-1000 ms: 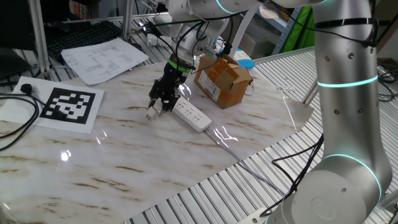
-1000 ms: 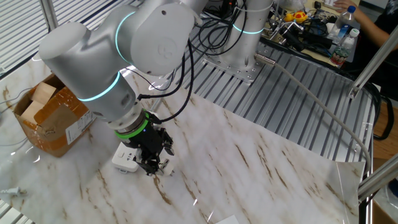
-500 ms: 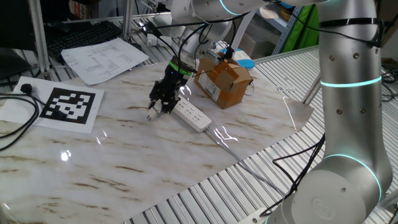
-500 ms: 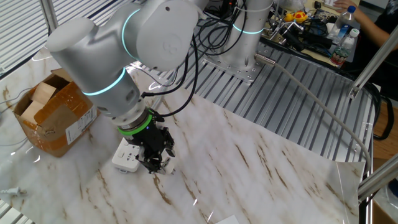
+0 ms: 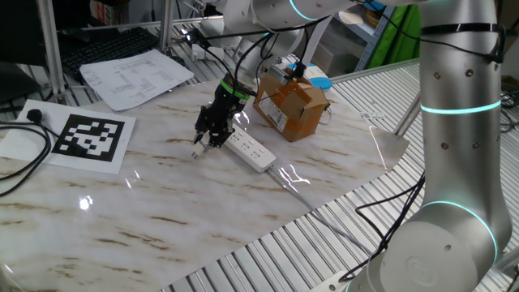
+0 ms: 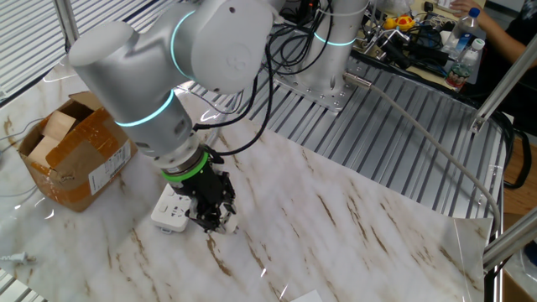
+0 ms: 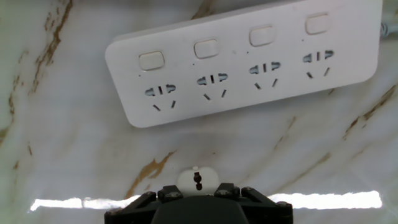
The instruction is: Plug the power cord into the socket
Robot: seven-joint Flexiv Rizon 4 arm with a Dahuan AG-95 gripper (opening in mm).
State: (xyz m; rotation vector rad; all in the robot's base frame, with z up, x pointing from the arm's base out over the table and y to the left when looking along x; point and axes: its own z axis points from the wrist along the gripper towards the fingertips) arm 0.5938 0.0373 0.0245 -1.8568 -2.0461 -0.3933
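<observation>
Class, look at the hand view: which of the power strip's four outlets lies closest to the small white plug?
The end outlet at the left of the power strip; it sits nearest the plug. The other three lie farther right.

Evenly bright under overhead light; white glare streaks on the glossy marble table (image 5: pixel 162 211), a strong band low in the hand view; soft shadow beneath the power strip (image 7: pixel 242 59); fixed views sharp, far clutter softer; black gripper (image 7: pixel 199 202) slightly blurred.

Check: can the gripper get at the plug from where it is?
Probably yes. The gripper is down at the marble with the plug right at its fingers, beside the strip. Nothing lies between them; whether it is already gripped I cannot tell.
</observation>
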